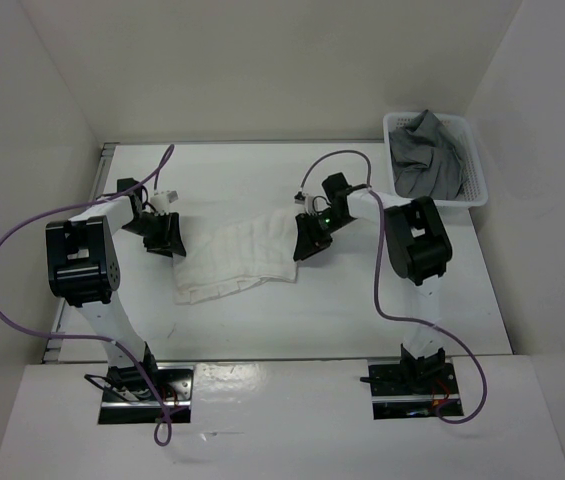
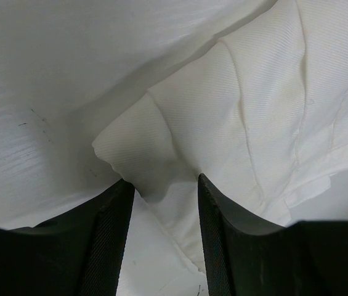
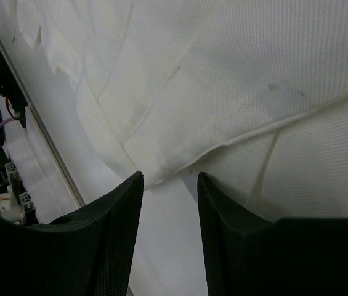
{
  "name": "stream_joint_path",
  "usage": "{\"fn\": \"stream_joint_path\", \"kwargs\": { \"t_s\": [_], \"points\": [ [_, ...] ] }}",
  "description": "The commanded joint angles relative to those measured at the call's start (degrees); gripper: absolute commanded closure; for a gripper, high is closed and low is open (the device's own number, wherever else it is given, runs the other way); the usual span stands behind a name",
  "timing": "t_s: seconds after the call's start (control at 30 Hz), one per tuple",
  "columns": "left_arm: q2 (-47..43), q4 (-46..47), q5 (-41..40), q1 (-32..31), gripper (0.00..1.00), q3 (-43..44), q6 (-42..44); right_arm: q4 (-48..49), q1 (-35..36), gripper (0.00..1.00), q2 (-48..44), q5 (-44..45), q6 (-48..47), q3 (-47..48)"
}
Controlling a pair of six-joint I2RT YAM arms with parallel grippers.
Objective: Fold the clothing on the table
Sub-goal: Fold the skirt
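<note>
White thin cloth, the skirt, lies wrinkled on the middle of the desk. It stretches between the two arms, well apart from the basket with the grey garment at the far right corner. The left end effector is low over the skirt's left end, its fingers about half apart, and a folded corner of cloth lies in the gap, not pinched. The right end effector is at the skirt's right end, also half apart. Only the very edge of the cloth reaches between its fingers, and it holds nothing. I judge that the main danger is an uneven grasp. On the right, so little cloth is in the gap that the fingers may shut on bare desk or catch one layer only, and the thin fabric would then slip out when lifted. On the left, the corner seems to have several layers; if only the top one is taken, the lower ones would not follow and the fold would come out crooked. If one side catches and the other misses, the skirt would be dragged sideways and bunch up more.
</note>
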Motion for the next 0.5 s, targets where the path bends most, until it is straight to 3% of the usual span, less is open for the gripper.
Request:
{"fn": "stream_joint_path", "kwargs": {
  "t_s": [0.0, 0.47],
  "points": [
    [1.9, -0.4, -2.6, 0.2, 0.46, -0.9, 2.0, 1.5, 0.1, 0.54, 1.1, -1.3, -1.1, 0.9],
    [2.4, -0.4, -2.6, 0.2, 0.46, -0.9, 2.0, 2.0, 2.4, 0.62, 4.1, -2.4, -1.1, 4.8]
  ]
}}
